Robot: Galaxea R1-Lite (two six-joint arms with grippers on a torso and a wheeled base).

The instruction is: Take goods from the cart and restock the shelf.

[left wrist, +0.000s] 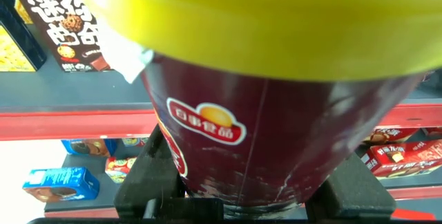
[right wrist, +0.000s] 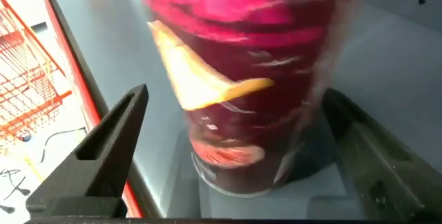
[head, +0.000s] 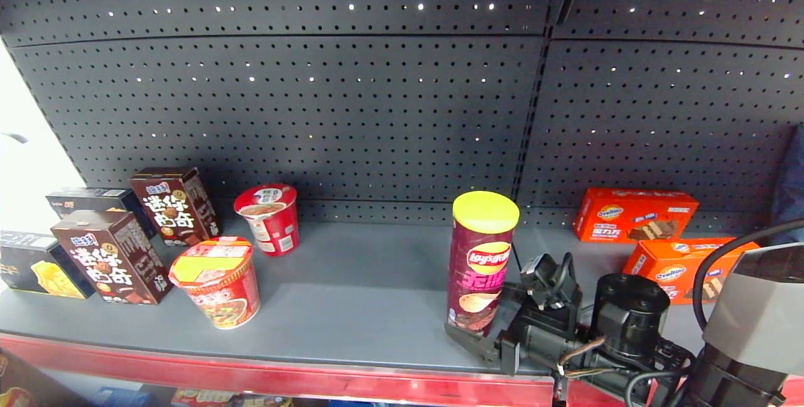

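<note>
One chips can [head: 482,262] stands upright on the shelf [head: 352,294] at three o'clock of the front noodle cup [head: 217,281], the right claw [right wrist: 233,113] spread either side of its base, while the left claw [left wrist: 248,193] pinches a second can [left wrist: 276,113], seemingly not yet shelved.

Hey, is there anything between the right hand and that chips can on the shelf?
Nothing visible does. The chips can stands upright on the shelf, between the open fingers of the right hand, with a gap on each side. The left hand grips a second can.
</note>
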